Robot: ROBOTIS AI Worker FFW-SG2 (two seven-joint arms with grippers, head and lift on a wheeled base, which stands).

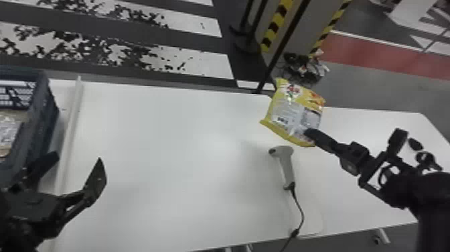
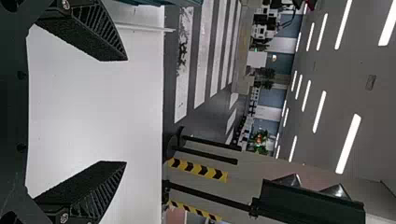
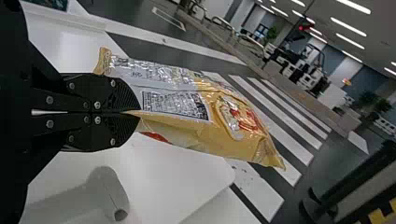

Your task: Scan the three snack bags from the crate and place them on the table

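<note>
Pinching one edge of the snack bag (image 3: 182, 107), my right end effector (image 3: 132, 112) holds it aloft near the far side of the tabletop (image 1: 167, 140), just beyond the scanner (image 1: 286, 164); that edge grip leaves much of the printed back uncovered, which I judge useful for presenting its code; setting it down should wait for a scan I can't confirm; my left end effector (image 2: 116, 111) is spread and empty beside the crate (image 1: 38, 124), sensibly placed for what looks like another bag (image 1: 8, 129) inside.
</note>
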